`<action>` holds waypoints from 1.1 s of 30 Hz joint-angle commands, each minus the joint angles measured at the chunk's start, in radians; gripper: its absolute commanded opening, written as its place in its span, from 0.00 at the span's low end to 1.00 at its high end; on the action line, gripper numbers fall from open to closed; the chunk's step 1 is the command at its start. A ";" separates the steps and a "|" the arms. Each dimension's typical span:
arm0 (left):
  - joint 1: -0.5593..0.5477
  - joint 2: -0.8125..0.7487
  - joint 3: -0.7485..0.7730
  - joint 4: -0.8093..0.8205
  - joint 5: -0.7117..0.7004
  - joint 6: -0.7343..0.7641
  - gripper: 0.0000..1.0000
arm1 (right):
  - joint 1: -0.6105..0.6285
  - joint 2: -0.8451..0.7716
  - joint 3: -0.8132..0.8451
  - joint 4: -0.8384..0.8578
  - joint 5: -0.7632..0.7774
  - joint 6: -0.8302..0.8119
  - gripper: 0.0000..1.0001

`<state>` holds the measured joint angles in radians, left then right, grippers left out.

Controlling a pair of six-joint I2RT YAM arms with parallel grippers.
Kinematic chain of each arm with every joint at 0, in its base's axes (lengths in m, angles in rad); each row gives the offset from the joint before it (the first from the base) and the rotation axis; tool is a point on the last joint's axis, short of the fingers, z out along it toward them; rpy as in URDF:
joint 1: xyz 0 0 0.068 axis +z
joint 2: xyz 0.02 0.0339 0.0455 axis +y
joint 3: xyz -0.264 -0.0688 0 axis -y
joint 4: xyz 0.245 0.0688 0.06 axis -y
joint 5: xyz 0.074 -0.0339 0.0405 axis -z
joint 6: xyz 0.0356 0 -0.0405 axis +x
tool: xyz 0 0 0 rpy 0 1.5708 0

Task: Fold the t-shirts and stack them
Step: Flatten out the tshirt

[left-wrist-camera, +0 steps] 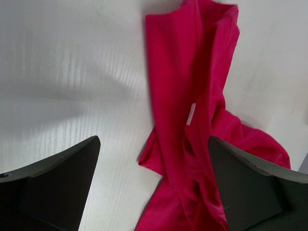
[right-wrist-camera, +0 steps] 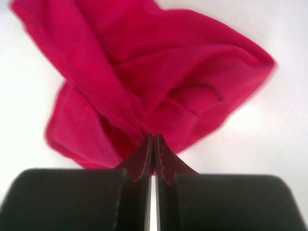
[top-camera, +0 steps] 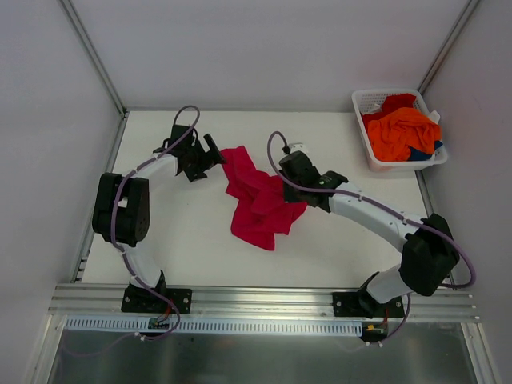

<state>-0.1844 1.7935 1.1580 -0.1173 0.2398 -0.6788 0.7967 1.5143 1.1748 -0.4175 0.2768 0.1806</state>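
A crumpled magenta-pink t-shirt (top-camera: 260, 200) lies on the white table between the arms. My right gripper (top-camera: 280, 182) is shut, and its fingertips (right-wrist-camera: 147, 149) pinch a fold of this t-shirt (right-wrist-camera: 159, 72), with creases running into them. My left gripper (top-camera: 213, 150) stands open at the shirt's upper left end. In the left wrist view the cloth (left-wrist-camera: 192, 72) with its small white label (left-wrist-camera: 191, 114) lies below and between the wide-apart fingers (left-wrist-camera: 62, 183), nearer the right one; nothing is gripped. An orange t-shirt (top-camera: 400, 132) sits bunched in the basket over red (top-camera: 398, 102) and blue (top-camera: 426, 150) cloth.
The white slotted basket (top-camera: 364, 100) stands at the table's far right corner. White walls with metal posts close in the table at the back and both sides. A metal rail (top-camera: 256, 300) carrying the arm bases runs along the near edge.
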 commanded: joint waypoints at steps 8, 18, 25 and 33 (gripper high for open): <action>-0.012 0.078 0.123 0.011 -0.086 -0.113 0.96 | -0.287 -0.292 -0.179 -0.010 0.090 0.057 0.01; -0.087 0.228 0.298 0.005 -0.120 -0.128 0.92 | -0.476 -0.312 -0.279 -0.007 0.007 -0.006 0.01; -0.144 0.309 0.370 -0.036 -0.187 -0.122 0.87 | -0.566 -0.278 -0.300 0.020 -0.077 -0.023 0.01; -0.187 0.431 0.488 -0.078 -0.229 -0.151 0.67 | -0.576 -0.295 -0.256 0.042 -0.134 -0.090 0.01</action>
<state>-0.3614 2.1902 1.6150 -0.1547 0.0463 -0.8085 0.2253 1.2362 0.8787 -0.4004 0.1768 0.1307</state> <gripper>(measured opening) 0.706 0.017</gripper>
